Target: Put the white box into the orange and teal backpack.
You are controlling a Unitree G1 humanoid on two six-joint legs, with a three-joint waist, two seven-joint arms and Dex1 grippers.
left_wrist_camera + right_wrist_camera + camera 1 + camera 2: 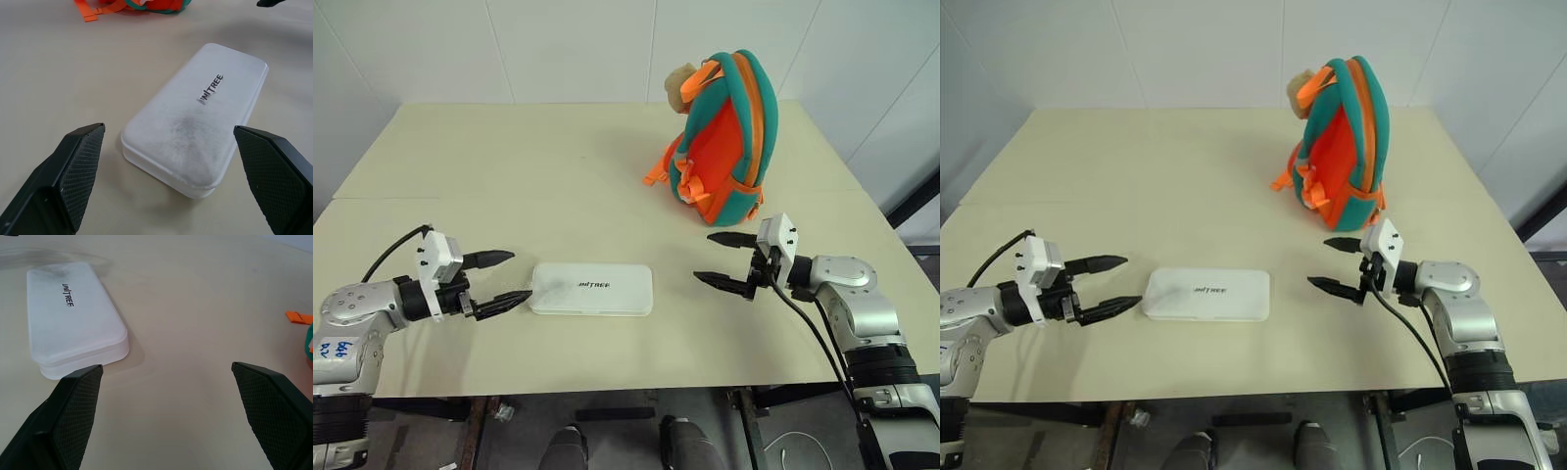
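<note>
Nothing was done yet: the white box (592, 289) lay near the table's (509, 176) front edge between my left gripper (501, 281) and right gripper (724, 259), both wide open and empty, the orange and teal backpack (724, 137) upright toward the far right corner.

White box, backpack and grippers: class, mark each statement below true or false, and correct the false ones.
1. The white box lies flat on the table. True.
2. The left gripper is shut on the white box. False: its fingers stand open at the box's end, apart from it.
3. The orange and teal backpack stands upright on the table. True.
4. The white box is already inside the backpack. False: it lies on the table in front of the backpack, between the two grippers.
5. The right gripper is open and holds nothing. True.
6. The backpack stands on the robot's left side. False: it stands towards the robot's right, beyond the right gripper.
</note>
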